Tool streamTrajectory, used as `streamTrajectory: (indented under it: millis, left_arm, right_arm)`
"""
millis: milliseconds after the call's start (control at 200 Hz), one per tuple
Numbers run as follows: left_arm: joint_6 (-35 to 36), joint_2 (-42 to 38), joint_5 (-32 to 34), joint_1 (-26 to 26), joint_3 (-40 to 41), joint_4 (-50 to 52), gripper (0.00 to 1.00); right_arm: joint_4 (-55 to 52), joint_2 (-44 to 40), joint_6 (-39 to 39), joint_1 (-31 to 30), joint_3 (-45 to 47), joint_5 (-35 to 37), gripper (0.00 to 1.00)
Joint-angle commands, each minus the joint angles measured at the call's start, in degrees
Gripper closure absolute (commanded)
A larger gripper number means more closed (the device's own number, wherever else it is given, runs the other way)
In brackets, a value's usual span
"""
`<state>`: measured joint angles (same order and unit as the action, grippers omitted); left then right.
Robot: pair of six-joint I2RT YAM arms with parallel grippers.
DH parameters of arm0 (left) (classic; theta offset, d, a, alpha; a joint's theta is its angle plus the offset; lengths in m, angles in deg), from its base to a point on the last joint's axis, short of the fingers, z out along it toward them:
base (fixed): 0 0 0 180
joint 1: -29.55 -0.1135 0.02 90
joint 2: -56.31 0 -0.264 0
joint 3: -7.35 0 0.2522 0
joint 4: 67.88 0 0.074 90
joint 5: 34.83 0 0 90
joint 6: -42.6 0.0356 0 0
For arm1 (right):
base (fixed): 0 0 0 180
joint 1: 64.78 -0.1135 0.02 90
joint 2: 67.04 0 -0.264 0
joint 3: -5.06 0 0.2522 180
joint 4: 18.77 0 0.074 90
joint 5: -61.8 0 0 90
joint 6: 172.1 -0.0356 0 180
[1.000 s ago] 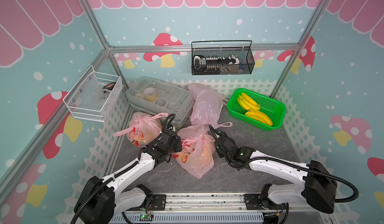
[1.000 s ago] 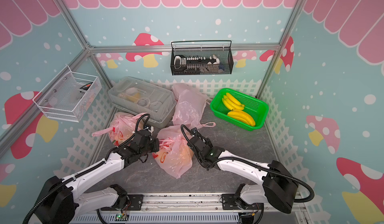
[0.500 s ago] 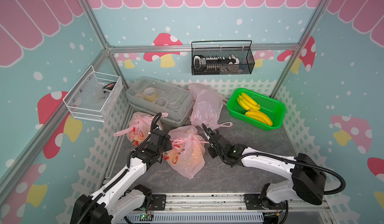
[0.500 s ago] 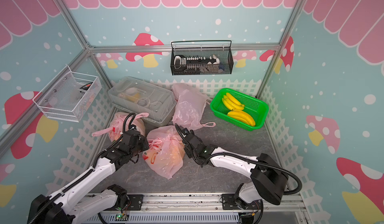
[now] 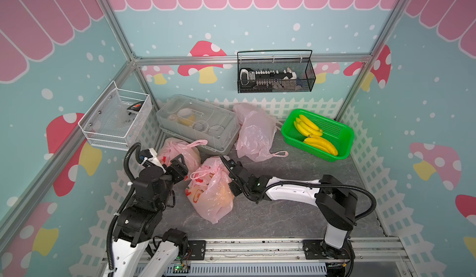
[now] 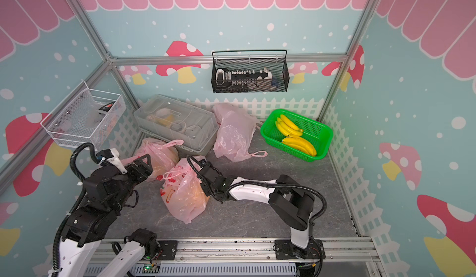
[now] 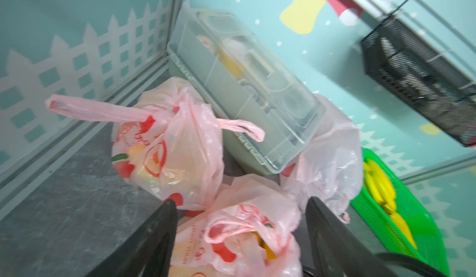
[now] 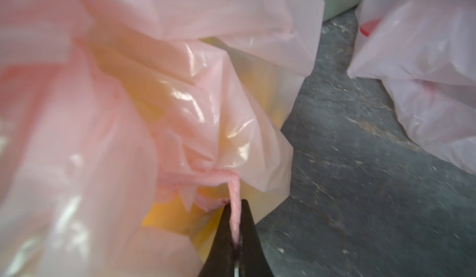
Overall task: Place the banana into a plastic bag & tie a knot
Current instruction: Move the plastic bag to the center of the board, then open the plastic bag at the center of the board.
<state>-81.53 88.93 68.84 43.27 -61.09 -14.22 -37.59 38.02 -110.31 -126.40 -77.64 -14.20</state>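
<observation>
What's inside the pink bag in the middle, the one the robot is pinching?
A yellow shape shows through the middle pink bag, probably a banana. The crumpled plastic hides its outline and how many there are. The right hand pinches its strap.

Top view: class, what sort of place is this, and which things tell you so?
Most likely a staged robot test cell, not a real shop: a left arm and right arm bolted to a front rail, printed mushroom walls, and a green basket of bananas near a pink bag.
</observation>
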Motion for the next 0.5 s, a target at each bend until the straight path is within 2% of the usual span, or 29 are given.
streamTrajectory:
  millis: [0, 90, 155, 200, 365, 495]
  left_arm:
    - [-0.5, 1.5, -22.1, -0.2, 1.7, -8.7, 0.26]
    - [-5.8, 4.9, -35.6, -0.2, 3.6, -18.7, 0.31]
    - [-9.8, 7.5, -41.3, -0.1, 4.9, -25.8, 0.35]
    - [-11.1, 9.1, -42.5, 0.3, 5.0, -28.4, 0.35]
    - [-8.8, 13.9, -37.0, 5.5, 2.6, -28.5, 0.35]
    - [-5.8, 19.7, -28.8, 13.4, 0.6, -27.6, 0.34]
  right_arm:
    - [2.2, -1.5, -1.8, -0.6, -0.6, -1.1, 0.87]
    - [4.3, -7.1, -0.5, -0.5, 4.4, 0.8, 0.66]
    - [4.5, -12.2, 1.1, -0.3, 8.6, 2.5, 0.55]
    - [4.4, -15.7, 2.1, 0.0, 11.6, 3.9, 0.5]
    - [1.5, -28.0, 3.1, 3.3, 21.1, 6.9, 0.4]
    - [-2.1, -37.6, 4.1, 9.2, 26.2, 5.5, 0.37]
